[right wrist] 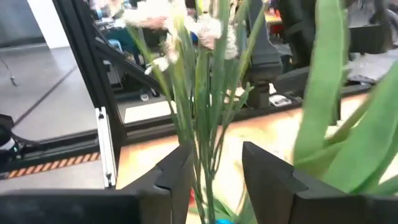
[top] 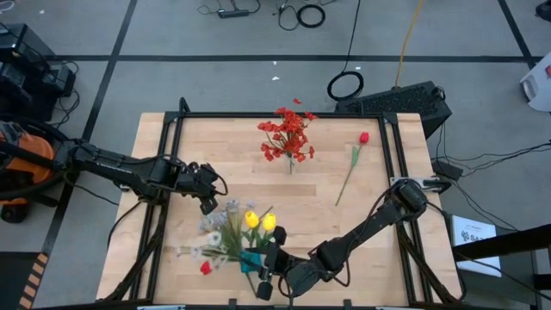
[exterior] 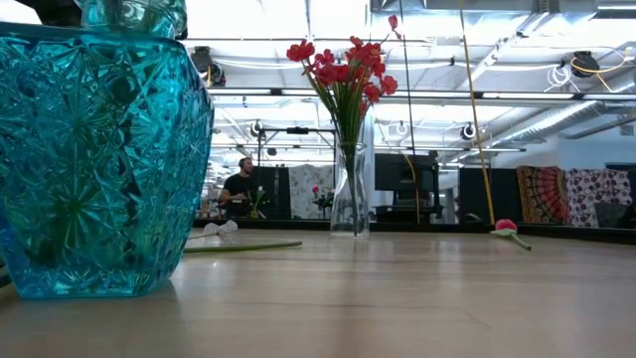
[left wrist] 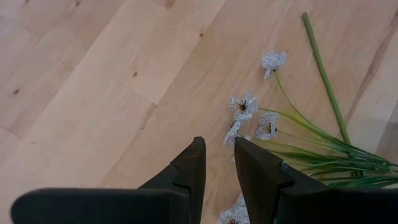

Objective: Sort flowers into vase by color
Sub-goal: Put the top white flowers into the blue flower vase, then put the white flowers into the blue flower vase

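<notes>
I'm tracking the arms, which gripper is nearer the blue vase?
Right. The right gripper is at the blue vase, its fingers around stems; the left gripper hovers farther off, over the white sprays.

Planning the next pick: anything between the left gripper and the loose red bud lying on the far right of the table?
In the high view, the clear vase of red sprays stands near that line, slightly beyond it. Otherwise bare table lies between the left gripper and the red bud.
</notes>
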